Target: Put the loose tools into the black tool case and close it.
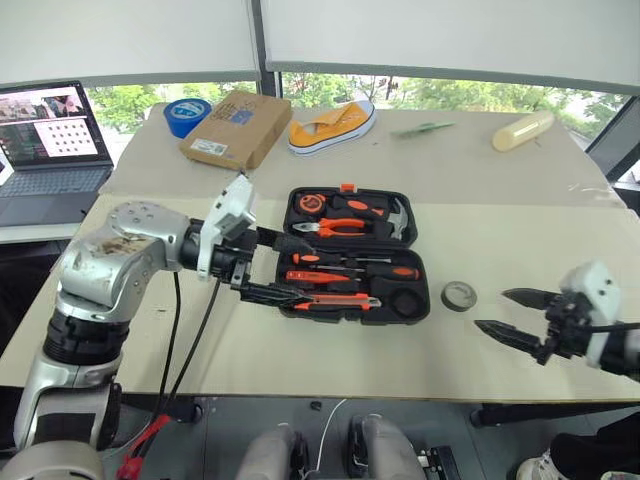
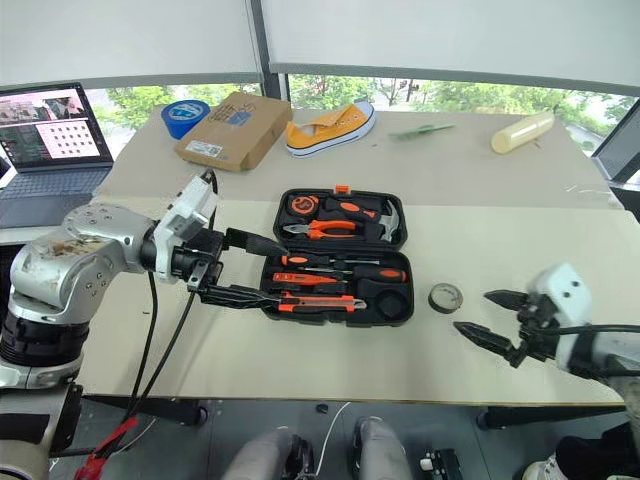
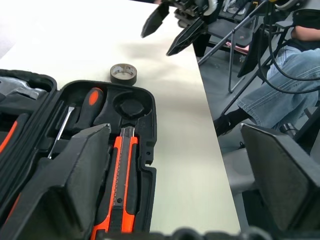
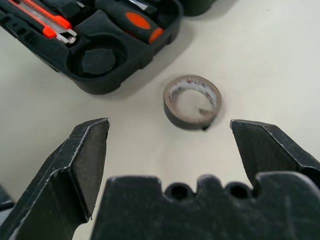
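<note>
Overall, from the left eye view, the black tool case (image 1: 355, 255) lies open on the counter (image 1: 300, 350), lid half at 12 o'clock, tray half at 6 o'clock. Pliers (image 1: 340, 228) and a hammer (image 1: 398, 217) sit in the lid half. In the tray half lie two screwdrivers (image 1: 355, 271), with the utility knife (image 1: 335, 301) along the near edge. The round recess (image 1: 405, 301) at the tray's 4 o'clock corner holds nothing. The small tape roll (image 1: 459, 296) rests on the counter just beside the case, at its 3 o'clock side, apart from it. The left claw (image 1: 268, 268) hangs at the case's 9 o'clock edge, fingers spread wide, gripping nothing. The right claw (image 1: 510, 314) is at 4 o'clock from the roll, fingers apart, empty.

Left wrist view: both fingers (image 3: 75, 185) stand well apart above the tray; the knife (image 3: 120, 185) is seated in its slot between them, untouched. A screwdriver handle (image 3: 90, 107) and the bare round recess (image 3: 131, 106) lie beyond, then the roll (image 3: 123, 73) on the counter.

Right wrist view: the roll (image 4: 192, 102) lies flat between the spread fingers (image 4: 80, 165), touching neither, just beside the case corner (image 4: 100, 62).
</note>
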Motion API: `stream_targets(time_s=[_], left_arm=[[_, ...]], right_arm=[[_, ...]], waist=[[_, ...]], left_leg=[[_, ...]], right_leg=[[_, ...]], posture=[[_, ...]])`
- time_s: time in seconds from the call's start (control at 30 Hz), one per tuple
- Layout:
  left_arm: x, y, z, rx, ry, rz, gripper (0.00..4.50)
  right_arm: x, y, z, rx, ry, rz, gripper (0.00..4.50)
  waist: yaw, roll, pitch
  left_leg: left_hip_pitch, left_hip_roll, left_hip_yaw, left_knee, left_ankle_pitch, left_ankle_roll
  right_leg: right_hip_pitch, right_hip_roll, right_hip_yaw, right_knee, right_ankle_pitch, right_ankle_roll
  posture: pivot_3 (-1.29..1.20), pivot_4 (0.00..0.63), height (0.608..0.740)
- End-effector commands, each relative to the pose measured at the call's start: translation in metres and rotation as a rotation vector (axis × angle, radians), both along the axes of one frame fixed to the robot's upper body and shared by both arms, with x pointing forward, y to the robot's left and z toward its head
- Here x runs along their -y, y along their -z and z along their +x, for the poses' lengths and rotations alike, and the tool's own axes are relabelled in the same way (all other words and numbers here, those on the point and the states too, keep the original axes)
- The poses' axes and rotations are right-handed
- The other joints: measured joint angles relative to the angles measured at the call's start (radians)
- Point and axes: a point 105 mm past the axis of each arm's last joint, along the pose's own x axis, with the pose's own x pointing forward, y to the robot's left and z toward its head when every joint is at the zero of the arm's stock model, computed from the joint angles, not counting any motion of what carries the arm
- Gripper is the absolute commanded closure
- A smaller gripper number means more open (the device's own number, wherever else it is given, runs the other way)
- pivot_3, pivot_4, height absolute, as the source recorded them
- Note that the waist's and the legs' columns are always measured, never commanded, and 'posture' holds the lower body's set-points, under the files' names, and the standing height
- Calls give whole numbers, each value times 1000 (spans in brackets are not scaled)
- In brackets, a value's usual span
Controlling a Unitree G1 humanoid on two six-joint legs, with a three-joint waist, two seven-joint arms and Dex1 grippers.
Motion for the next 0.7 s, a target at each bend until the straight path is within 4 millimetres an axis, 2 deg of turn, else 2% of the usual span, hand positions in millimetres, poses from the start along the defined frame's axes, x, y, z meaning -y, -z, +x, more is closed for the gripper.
stream_targets(time_s=[0.03,0.23,0.37,0.5,0.6,0.7], left_arm=[[2,-1,-9,48,32,31,19],[2,1,-9,67,24,43,19],[2,1,-6,79,7,45,0],[2,0,-6,92,-2,52,0],[2,0,-5,96,-6,57,0],[1,1,-4,102,-5,66,0]], right_arm=[[-11,5,10,23,-70,-71,0],[-24,20,33,66,-118,-174,0],[-22,29,41,46,-95,-188,1017],[-20,34,43,33,-76,-186,2411],[-21,33,44,40,-72,-178,3448],[-26,22,45,64,-78,-155,4468]], waist=[[1,0,0],[2,0,0],[2,0,0],[0,0,0],[0,0,0],[-1,0,0]], left_leg=[[0,0,0,0,0,0],[-1,-1,0,0,0,0],[0,0,0,0,0,0],[-1,0,0,0,0,0],[0,0,0,0,0,-1],[0,0,0,0,0,-1]], right_leg=[[0,0,0,0,0,0],[0,0,-1,-1,0,0],[0,0,-1,-1,0,0],[0,0,-2,-1,0,0],[0,0,-2,0,0,0],[0,0,-2,0,0,0]], posture=[[0,150,731],[0,150,731],[0,150,731],[0,150,731],[0,150,731],[0,150,731]])
